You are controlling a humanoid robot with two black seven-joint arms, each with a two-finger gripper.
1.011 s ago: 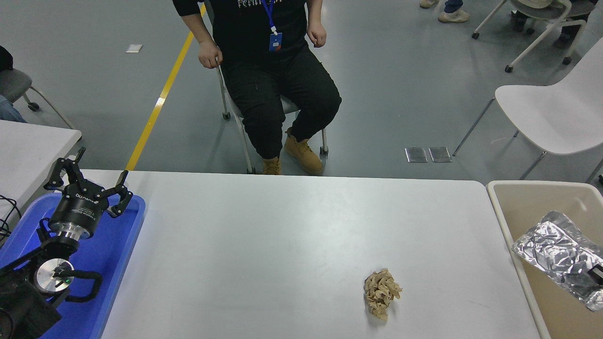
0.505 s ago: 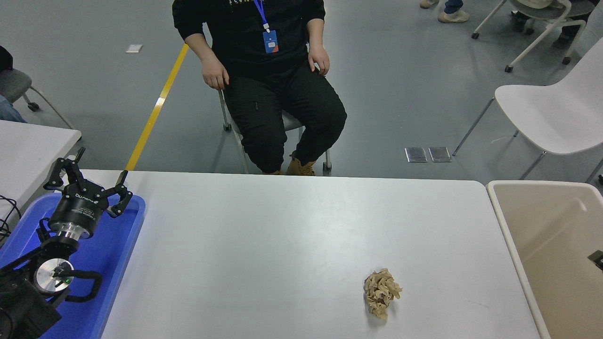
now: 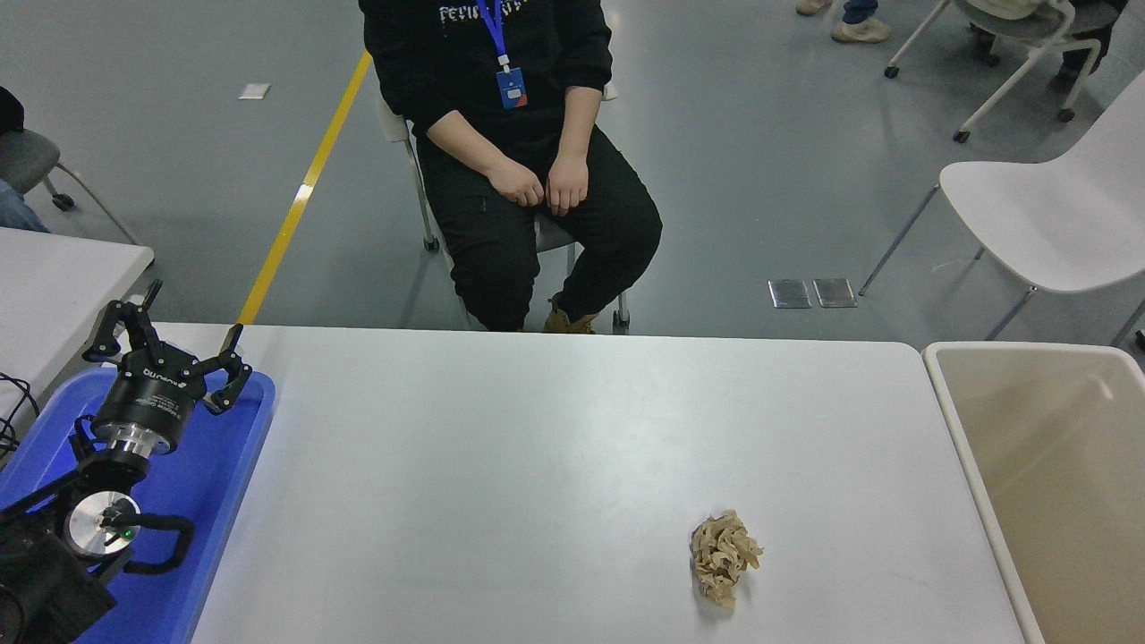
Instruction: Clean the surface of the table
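Table surface (image 3: 555, 447) is the wide white top that fills the lower middle of the view, between a blue tray (image 3: 210, 501) at its left end and a beige bin (image 3: 962, 420) at its right end. Most of this surface is bare. Only one piece of rubbish lies on it, a crumpled brown paper ball (image 3: 725, 556), near the front edge on the right side but well short of the bin. I judge the cleaning almost finished: this ball must go away, probably into the bin, whose visible inside shows nothing.

The left gripper (image 3: 170, 358) is parked over the blue tray with its fingers spread wide and holding nothing. The right arm is not visible.

White letters are printed on the left gripper's body, but too small to read. A seated person (image 3: 519, 152) behind the table has print on the shirt, cut off by the edge.
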